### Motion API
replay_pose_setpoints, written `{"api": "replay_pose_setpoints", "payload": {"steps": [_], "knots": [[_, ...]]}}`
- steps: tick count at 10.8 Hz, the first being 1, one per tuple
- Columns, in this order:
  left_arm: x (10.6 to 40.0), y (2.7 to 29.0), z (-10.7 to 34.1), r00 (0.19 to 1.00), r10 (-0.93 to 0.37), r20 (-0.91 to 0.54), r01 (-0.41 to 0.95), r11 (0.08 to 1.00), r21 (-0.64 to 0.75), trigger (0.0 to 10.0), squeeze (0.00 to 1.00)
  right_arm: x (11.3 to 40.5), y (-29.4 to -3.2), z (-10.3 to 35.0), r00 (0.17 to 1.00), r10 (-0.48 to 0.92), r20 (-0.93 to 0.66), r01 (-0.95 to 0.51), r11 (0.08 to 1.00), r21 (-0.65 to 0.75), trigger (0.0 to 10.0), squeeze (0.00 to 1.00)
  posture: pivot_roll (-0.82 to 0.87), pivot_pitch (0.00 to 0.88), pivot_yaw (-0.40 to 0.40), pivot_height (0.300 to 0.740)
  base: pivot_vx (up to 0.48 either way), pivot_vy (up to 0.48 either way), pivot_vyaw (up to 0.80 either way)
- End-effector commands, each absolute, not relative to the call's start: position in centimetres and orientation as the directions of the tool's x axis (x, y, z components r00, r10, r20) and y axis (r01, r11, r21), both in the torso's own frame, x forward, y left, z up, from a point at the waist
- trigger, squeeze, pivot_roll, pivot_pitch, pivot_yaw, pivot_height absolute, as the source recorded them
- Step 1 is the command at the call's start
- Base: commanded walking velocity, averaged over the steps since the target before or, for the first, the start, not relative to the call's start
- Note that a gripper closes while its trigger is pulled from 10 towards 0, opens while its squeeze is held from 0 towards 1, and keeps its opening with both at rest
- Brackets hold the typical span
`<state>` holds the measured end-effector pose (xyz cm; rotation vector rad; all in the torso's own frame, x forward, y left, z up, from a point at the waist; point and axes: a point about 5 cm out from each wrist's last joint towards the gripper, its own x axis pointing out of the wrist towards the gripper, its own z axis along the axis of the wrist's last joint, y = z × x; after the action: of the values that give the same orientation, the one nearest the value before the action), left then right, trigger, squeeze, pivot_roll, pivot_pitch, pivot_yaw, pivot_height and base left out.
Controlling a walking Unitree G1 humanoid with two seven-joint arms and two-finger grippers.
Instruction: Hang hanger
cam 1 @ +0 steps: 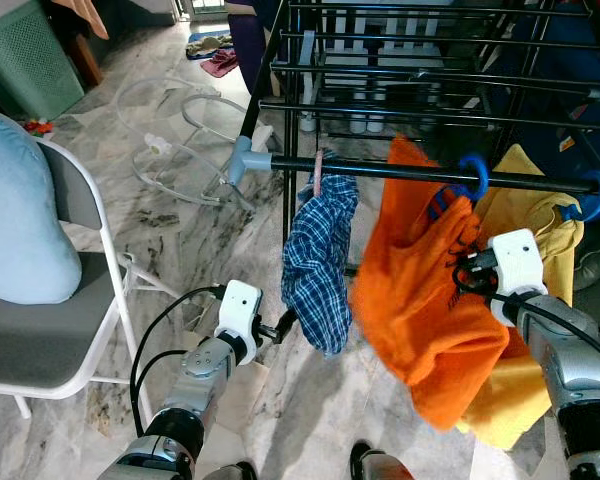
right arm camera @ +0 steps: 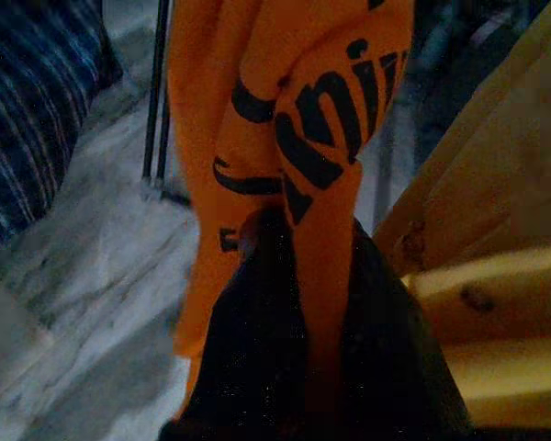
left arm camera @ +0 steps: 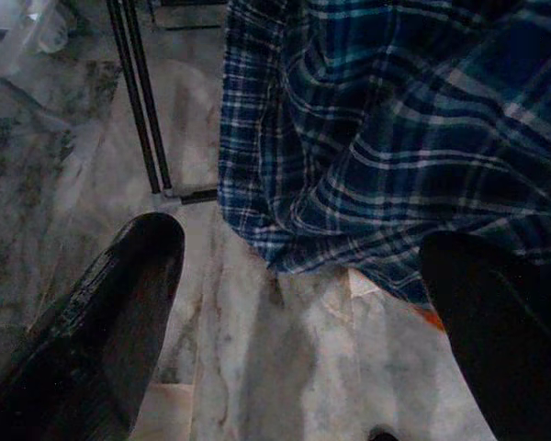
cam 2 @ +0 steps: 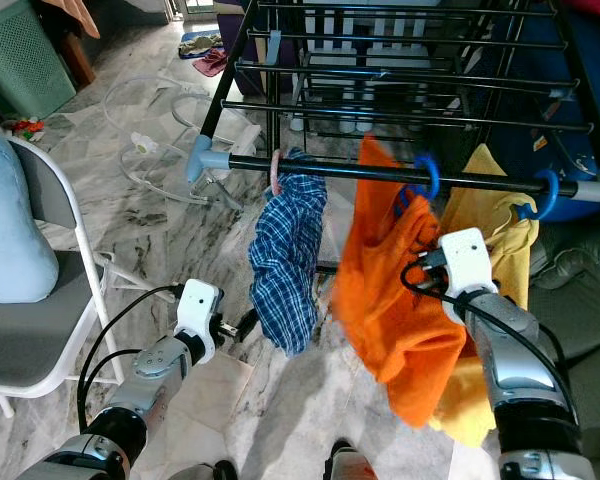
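Hanger [cam 1: 472, 176]: blue hook over the black front rail [cam 1: 400, 170] of the drying rack [cam 1: 430, 60], with the orange shirt [cam 1: 420, 290] hanging off it and bunched up a bit.

Going left to right. Far left there's a white folding chair [cam 1: 70, 300] with a pale blue cushion [cam 1: 15, 220] on the seat, standing on the marble floor [cam 1: 180, 230]. A clear wire-looking thing [cam 1: 180, 130] lies on the floor behind it, and a green bin [cam 1: 25, 50] sits in the far corner.

Then the left gripper [cam 1: 280, 325], held low, just beside the bottom edge of the blue plaid cloth [cam 1: 320, 260]. That cloth is hanging below the rail, with a pink hanger [cam 1: 319, 172] holding it. In the left wrist view the two black fingers [left arm camera: 101, 322] stand wide apart with only floor and the plaid hem between them, so the jaws are open and holding nothing.

Next the orange shirt, and the right gripper [cam 1: 462, 272] is pressed right into it below the hanger. The right wrist view shows the black fingers [right arm camera: 257, 349] closed around a fold of the orange fabric with black lettering, so those jaws are pinching the shirt.

Far right, a yellow shirt [cam 1: 530, 230] hangs on a second blue hook [cam 1: 590, 195], touching the orange one.
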<state>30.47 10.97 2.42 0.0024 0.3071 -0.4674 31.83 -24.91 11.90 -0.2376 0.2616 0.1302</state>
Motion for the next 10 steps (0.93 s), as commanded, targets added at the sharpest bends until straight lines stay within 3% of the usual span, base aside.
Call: {"api": "replay_pose_setpoints", "payload": {"steps": [1, 3, 4, 5, 7, 10], "knots": [[30.3, 11.7, 2.1, 0.855, -0.414, -0.311, 0.423, 0.905, -0.043, 10.0, 0.0, 32.0, -24.4, 13.9, 0.985, 0.097, -0.143, -0.13, 0.961, -0.245, 0.0, 0.0, -0.19, 0.125, 0.073, 0.74, 0.0, 0.0, 0.0], [30.3, 12.0, 1.9, 0.875, -0.363, -0.321, 0.382, 0.924, -0.003, 10.0, 0.0, 30.3, -22.7, 14.5, 0.998, 0.061, -0.001, -0.06, 0.983, -0.171, 0.5, 0.0, -0.19, 0.134, 0.077, 0.74, 0.0, 0.0, 0.0], [30.2, 11.9, 1.8, 0.874, -0.361, -0.325, 0.381, 0.925, -0.001, 10.0, 0.0, 29.0, -21.8, 13.3, 0.998, 0.058, -0.009, -0.058, 0.989, -0.137, 6.2, 0.0, -0.2, 0.136, 0.079, 0.74, 0.0, 0.0, 0.0], [30.2, 11.7, 1.8, 0.871, -0.364, -0.33, 0.386, 0.923, 0.001, 10.0, 0.0, 27.8, -21.3, 11.5, 0.997, 0.043, -0.06, -0.049, 0.993, -0.109, 10.0, 0.0, -0.21, 0.14, 0.085, 0.74, 0.0, 0.0, 0.0], [30.7, 11.3, 2.2, 0.871, -0.367, -0.327, 0.394, 0.919, 0.017, 10.0, 0.0, 26.4, -19.7, 9.2, 0.992, 0.047, -0.118, -0.058, 0.994, -0.093, 10.0, 0.0, -0.23, 0.141, 0.102, 0.74, 0.0, 0.0, 0.0], [31.4, 11.3, 2.8, 0.882, -0.35, -0.315, 0.377, 0.926, 0.027, 10.0, 0.0, 26.2, -19.2, 8.5, 0.991, 0.016, -0.134, -0.026, 0.997, -0.073, 10.0, 0.0, -0.23, 0.142, 0.111, 0.74, -0.283, 0.0, 0.0]]}}
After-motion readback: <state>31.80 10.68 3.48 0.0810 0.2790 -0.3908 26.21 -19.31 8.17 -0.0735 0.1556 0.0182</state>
